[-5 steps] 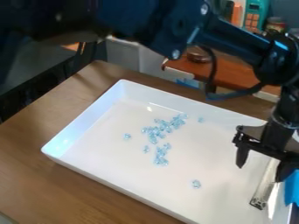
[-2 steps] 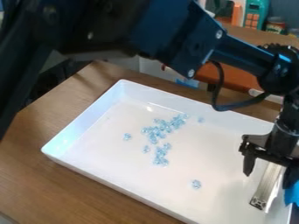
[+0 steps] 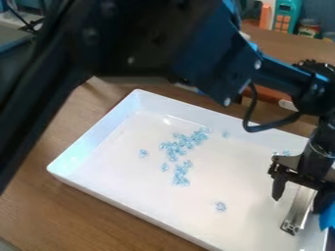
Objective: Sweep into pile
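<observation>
Beads (image 3: 175, 147), pale blue and glassy, lie in a loose clump near the middle of a white tray (image 3: 131, 184), with strays toward ten, one and five o'clock and a few more near its three o'clock wall. Each looks light and hard, likely to skid or roll if pushed fast; gathering them calls for a low, slow stroke rather than a pinch.

The tool (image 3: 298, 204) hangs over the tray's four o'clock side, its two fingers spread well apart. A slim metallic bar (image 3: 298, 213) slants beneath and between them, with a blue piece (image 3: 327, 215) at its three o'clock side. I cannot tell whether these join into one sweeper, nor see any firm hold on them. The bar looks stiff and perhaps slick; gripping across its narrow width, near the middle, should limit twisting.

The tray sits on a brown wood-look tabletop (image 3: 78, 211), its smooth floor offering beads little grip. Beyond, toward one o'clock, are another wooden surface (image 3: 288, 41), a teal object (image 3: 284, 17) with orange squares and a jar (image 3: 309, 28).
</observation>
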You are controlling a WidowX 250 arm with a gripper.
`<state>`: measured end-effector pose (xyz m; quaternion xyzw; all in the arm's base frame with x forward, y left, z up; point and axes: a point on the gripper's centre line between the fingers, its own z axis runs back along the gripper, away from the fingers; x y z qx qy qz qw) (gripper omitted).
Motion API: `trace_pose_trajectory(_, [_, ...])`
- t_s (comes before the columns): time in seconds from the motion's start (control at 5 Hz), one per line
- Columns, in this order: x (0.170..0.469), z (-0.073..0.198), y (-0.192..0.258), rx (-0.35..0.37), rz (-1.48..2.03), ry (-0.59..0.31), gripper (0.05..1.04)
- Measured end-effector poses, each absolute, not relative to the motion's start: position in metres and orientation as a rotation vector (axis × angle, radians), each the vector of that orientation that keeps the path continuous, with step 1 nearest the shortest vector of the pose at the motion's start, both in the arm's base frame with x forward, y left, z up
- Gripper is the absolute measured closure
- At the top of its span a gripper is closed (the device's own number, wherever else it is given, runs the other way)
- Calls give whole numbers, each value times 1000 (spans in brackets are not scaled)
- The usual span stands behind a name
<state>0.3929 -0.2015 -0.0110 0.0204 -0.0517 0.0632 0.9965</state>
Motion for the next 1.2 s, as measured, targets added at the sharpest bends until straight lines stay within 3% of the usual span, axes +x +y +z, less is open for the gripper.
trace_pose_trajectory(0.4, [406,-17,-215,51,134,-115,680])
trace_pose_trajectory(0.8, [426,-17,-225,34,157,-98,697])
trace_pose_trajectory(1.2, [447,-11,-203,12,188,-50,697])
